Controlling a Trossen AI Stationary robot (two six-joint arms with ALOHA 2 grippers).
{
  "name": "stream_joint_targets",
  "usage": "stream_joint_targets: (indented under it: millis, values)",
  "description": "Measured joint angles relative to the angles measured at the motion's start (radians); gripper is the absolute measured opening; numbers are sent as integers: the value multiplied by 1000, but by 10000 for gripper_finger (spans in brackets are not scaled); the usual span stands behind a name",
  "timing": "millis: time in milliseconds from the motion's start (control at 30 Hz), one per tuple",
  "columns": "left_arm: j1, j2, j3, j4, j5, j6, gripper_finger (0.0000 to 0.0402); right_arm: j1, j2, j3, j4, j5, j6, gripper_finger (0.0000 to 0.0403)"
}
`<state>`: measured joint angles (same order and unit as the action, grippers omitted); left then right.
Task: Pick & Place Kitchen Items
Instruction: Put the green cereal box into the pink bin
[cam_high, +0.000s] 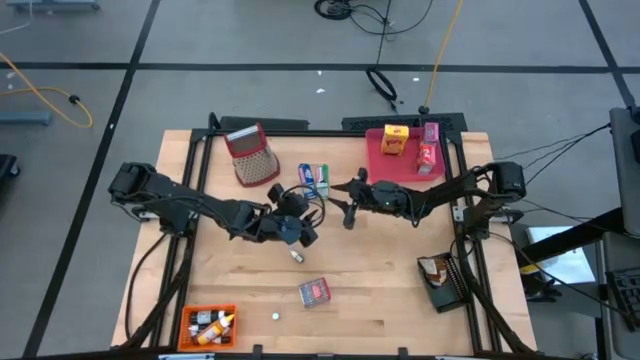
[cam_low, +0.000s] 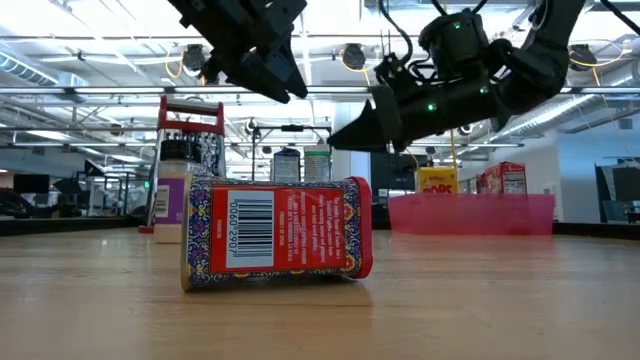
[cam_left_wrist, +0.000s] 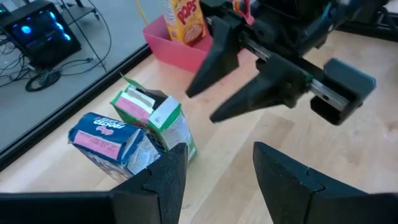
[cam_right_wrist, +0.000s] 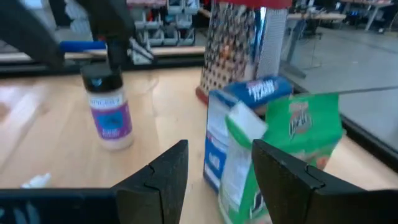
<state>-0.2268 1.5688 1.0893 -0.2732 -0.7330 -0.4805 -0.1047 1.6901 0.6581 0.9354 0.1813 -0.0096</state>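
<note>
A blue packet (cam_high: 306, 177) and a green packet (cam_high: 321, 178) stand side by side on the table, seen closer as the blue packet (cam_left_wrist: 107, 135) and the green packet (cam_left_wrist: 166, 121). My left gripper (cam_high: 296, 228) hovers open just near of them. My right gripper (cam_high: 346, 207) is open to their right, pointing left, and shows the green packet (cam_right_wrist: 292, 146) and the blue packet (cam_right_wrist: 247, 98) just ahead. A red box (cam_high: 315, 291) lies on its side near the front. A small purple-labelled bottle (cam_right_wrist: 109, 112) stands upright. A yellow cereal box (cam_high: 394, 138) sits in the pink tray (cam_high: 378, 160).
The red-topped mesh grater (cam_high: 252, 155) stands at the far left. An orange tray (cam_high: 190, 317) with small items is at the near left corner, and a black tray (cam_high: 441, 292) at the near right. A tiny white piece (cam_high: 275, 315) lies near the front edge.
</note>
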Motion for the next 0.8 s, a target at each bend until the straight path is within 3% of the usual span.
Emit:
stream_joint_targets:
  millis: [567,800]
  values:
    - [19,0,0,-14,1,5,186,-50,75,31,81,-5,0,169]
    - [24,0,0,-16,1,5,186,-50,95,72,74,-53,-6,169]
